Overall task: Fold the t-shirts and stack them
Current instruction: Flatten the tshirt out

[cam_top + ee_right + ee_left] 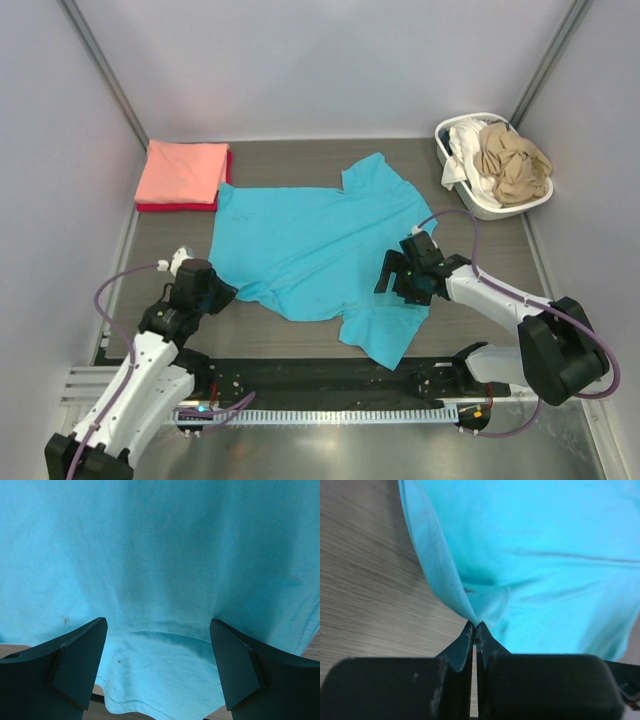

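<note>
At the middle of the table point(170, 245), the turquoise t-shirt point(310, 250) is spread out, and its near left corner is pinched between the fully closed jaws of the left gripper point(475, 628). Over the shirt's near right part the right gripper point(157, 625) is poised with its jaws wide apart, and nothing is gripped in it. At the far left a folded pink t-shirt point(182, 170) is stacked on a red t-shirt point(175, 207), while a tan t-shirt point(515, 160) and a white t-shirt point(465, 145) are heaped in the basket point(520, 208) at the far right.

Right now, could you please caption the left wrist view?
Left gripper shut on the edge of the turquoise t-shirt.
</note>
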### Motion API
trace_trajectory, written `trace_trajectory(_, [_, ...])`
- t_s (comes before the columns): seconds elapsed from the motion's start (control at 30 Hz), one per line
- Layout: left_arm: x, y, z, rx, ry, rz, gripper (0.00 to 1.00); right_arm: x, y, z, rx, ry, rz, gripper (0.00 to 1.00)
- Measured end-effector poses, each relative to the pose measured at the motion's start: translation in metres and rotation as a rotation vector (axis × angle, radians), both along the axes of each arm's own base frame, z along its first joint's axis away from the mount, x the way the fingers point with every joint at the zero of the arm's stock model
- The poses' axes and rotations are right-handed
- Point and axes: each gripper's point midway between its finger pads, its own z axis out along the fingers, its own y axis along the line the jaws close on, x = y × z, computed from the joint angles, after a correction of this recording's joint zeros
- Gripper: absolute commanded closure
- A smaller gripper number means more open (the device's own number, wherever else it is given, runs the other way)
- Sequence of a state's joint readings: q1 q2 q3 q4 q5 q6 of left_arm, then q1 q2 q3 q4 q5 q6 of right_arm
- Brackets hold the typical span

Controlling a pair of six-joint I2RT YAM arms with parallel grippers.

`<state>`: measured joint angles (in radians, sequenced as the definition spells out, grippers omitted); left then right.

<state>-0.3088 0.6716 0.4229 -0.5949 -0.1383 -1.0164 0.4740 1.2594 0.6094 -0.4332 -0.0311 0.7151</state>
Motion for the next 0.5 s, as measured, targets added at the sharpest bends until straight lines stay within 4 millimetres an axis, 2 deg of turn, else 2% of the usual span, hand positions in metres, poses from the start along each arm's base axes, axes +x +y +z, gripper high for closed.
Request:
trace_trajectory(0.07, [0.003, -0.002, 0.022, -0.028, -0.06, 0.005, 1.0, 0.0, 0.0, 0.0, 0.0, 0.0, -0.006, 0.11])
trace_trajectory(0.13, [0.001, -0.004, 0.035, -0.057, -0.082, 0.008, 1.0, 0.0, 0.0, 0.0, 0.004, 0.003, -0.017, 0.12])
trace_trajectory(0.3, [-0.02, -0.007, 0.035, -0.094, -0.01, 0.005, 1.0, -0.01, 0.001, 0.009, -0.022, -0.017, -0.031, 0.12])
trace_trajectory(0.5, [-0.045, -0.001, 0.047, -0.105, 0.01, 0.008, 1.0, -0.06, 0.02, 0.027, -0.059, -0.046, 0.06, 0.12])
